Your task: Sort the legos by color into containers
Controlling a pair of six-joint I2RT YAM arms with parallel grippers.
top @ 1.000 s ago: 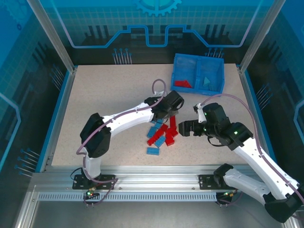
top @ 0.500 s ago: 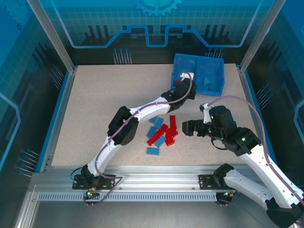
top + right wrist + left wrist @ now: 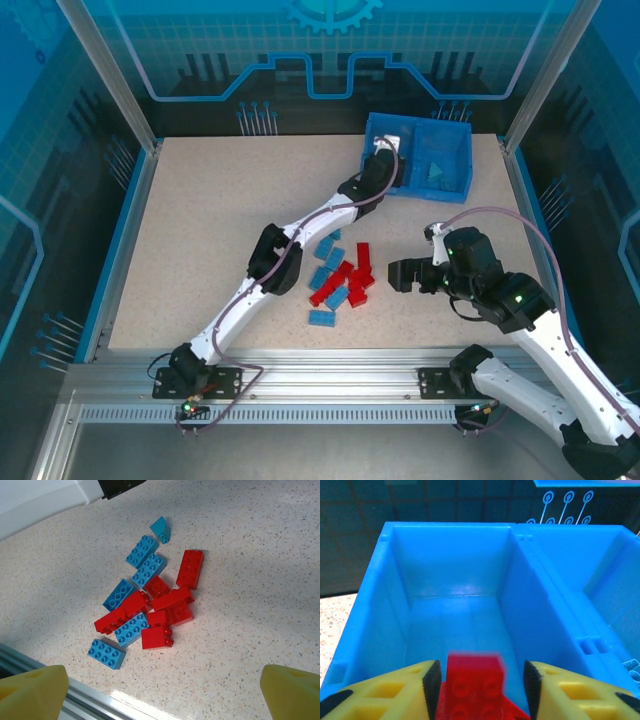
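Left gripper (image 3: 481, 680) hangs over the bin's left compartment (image 3: 455, 615), jaws flanking a blurred red brick (image 3: 475, 672). Whether it is gripped or released I cannot tell. A snag could flick it across the divider (image 3: 520, 595). Right gripper (image 3: 161, 692) gapes above the legos (image 3: 145, 605) on the tabletop (image 3: 240, 580).

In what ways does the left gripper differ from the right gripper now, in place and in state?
The left gripper is over the bin's left compartment; the right gripper hangs over the lego pile on the table. A red lego sits between the left gripper's fingers, gripped or not I cannot tell; the right gripper stands wide open around nothing. Both have yellow fingers.
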